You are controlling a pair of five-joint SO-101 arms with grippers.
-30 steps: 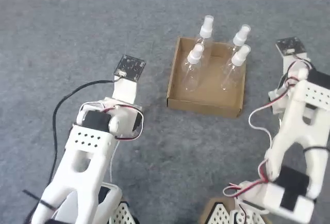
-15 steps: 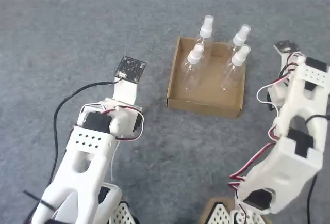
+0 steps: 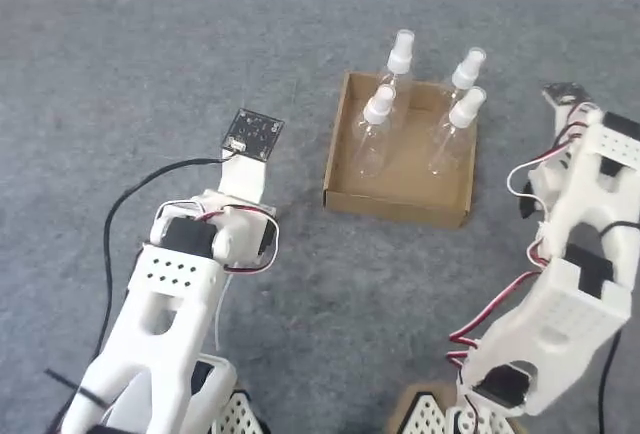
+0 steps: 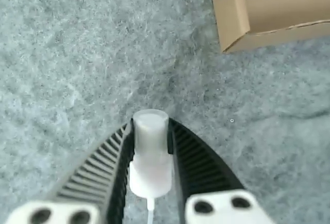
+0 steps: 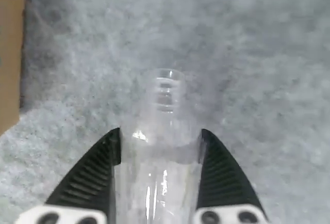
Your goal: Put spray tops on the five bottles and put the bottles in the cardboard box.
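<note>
Presently left pincer (image 4: 149,127) clamped on spray top (image 4: 150,159), right pincer (image 5: 161,133) gripping capless bottle (image 5: 164,97)

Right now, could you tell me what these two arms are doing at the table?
They are fitting the last of five bottles. The left arm's jaws are shut on a white spray top, and the right arm's jaws are shut on an open bottle with no top yet. Each is held over the grey carpet, one on either side of the cardboard box. Four capped bottles already stand upright in it.
</note>
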